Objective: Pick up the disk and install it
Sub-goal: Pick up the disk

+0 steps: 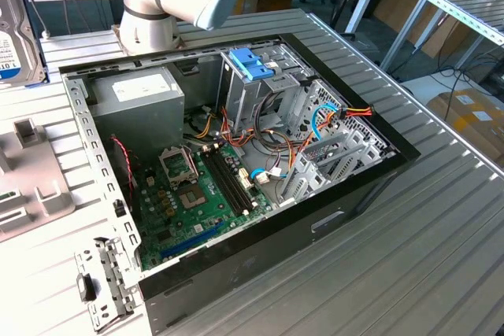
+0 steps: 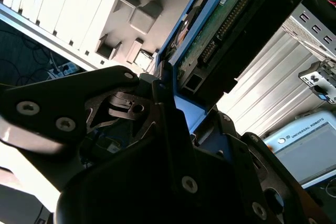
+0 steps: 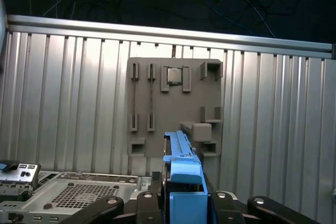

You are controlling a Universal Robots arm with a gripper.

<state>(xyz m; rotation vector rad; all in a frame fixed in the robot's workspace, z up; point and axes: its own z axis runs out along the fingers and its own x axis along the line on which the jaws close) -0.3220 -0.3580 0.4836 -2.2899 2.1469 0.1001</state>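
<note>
The disk [image 1: 16,37] hangs at the far edge of the exterior view's left, above the table, its white label facing the camera. In the first wrist view the disk [image 3: 181,177] stands edge-on as a dark slab with blue trim, and my gripper [image 3: 181,205] is shut on it from both sides. The second wrist view shows the disk's [image 2: 226,30] green circuit-board side with its connectors, held in the black fingers [image 2: 157,103]. Below it, on the ribbed table, lies a grey fixture plate [image 3: 173,103].
The open computer case [image 1: 378,163] lies in the middle of the table, with a motherboard [image 1: 197,194], a grey power-supply box [image 1: 138,96], loose cables and a drive cage with a light-blue latch [image 1: 252,60]. The grey fixture [image 1: 31,179] sits left of the case.
</note>
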